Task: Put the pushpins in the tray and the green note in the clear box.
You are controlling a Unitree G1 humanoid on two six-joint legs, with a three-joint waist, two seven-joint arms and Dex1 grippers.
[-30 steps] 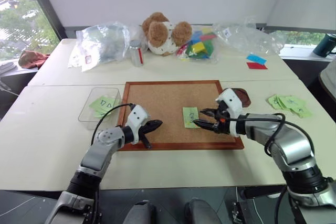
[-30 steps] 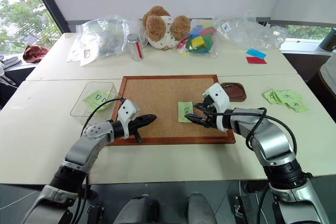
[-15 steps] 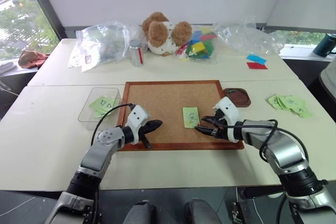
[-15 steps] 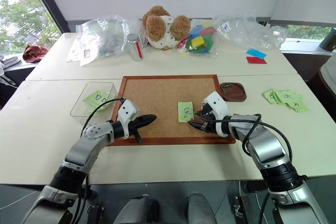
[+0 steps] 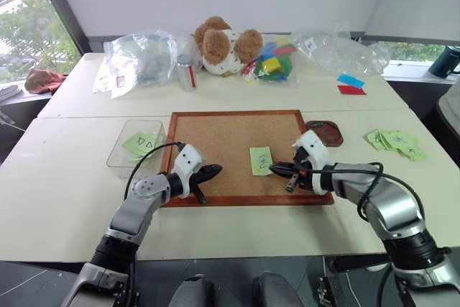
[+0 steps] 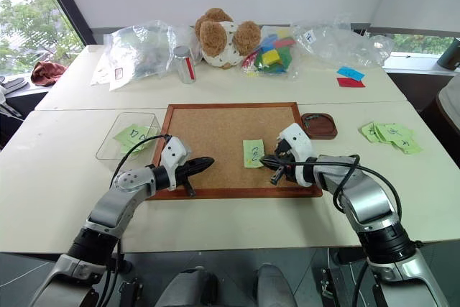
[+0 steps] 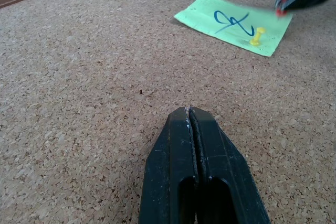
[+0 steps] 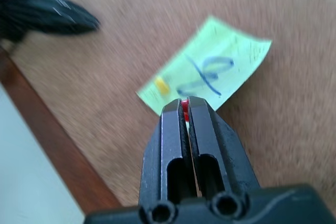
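Right gripper [image 5: 279, 170] is clamped on a red pushpin [image 8: 185, 102], hanging just off the green note's [image 5: 261, 160] edge over the cork board [image 5: 223, 141]. Head view: the note lies flat on the board, the tray [image 5: 325, 133] sits just past the board's far right corner, and the clear box [image 5: 136, 145] sits beside the board's left edge with other green slips inside.

Left wrist view: left gripper [image 7: 190, 113] is pinched shut on nothing, hovering over bare cork, and a yellow pushpin [image 7: 256, 36] pins the note.

Right wrist view: only a sliver of red shows between the fingertips.

My guess: pin-pulling stage. Next, carry the red one to the tray. I can't tell whether the tray holds any pins.
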